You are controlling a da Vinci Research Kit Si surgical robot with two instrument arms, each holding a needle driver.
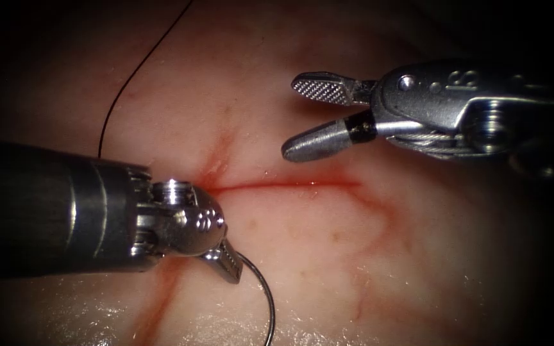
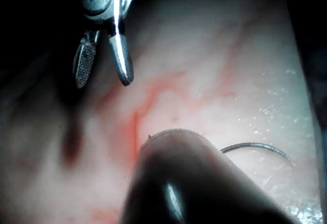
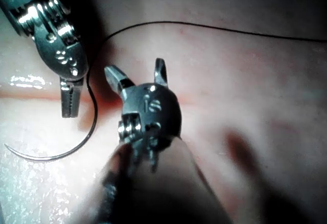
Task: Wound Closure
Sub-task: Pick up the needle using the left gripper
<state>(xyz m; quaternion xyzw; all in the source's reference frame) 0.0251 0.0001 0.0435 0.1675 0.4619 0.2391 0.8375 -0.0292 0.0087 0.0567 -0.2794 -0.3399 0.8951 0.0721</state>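
Red fluid [image 1: 290,185] marks the cut [image 1: 328,184], a thin line running across the pale tissue [image 1: 328,256], and everything else is placed from that line. At the cut's left end sits the left tool [image 1: 231,266], its jaws closed on nothing, the curved needle [image 1: 265,301] lying beside them. From beside the jaws the needle arcs away below the cut, lying free on the tissue surface and not driven into it; in the right wrist view the same needle [image 3: 76,147] sweeps out from beside the closed left tool [image 3: 69,104] to a bare tip. Above the cut, toward its right half, hangs the right tool [image 1: 302,118], its two jaws spread well apart and holding nothing; the left wrist view shows this tool [image 2: 102,66] open in the same way over the tissue. Dark thread [image 1: 129,77] runs up and away from behind the left tool's shaft, above the cut's left end, across the tissue.
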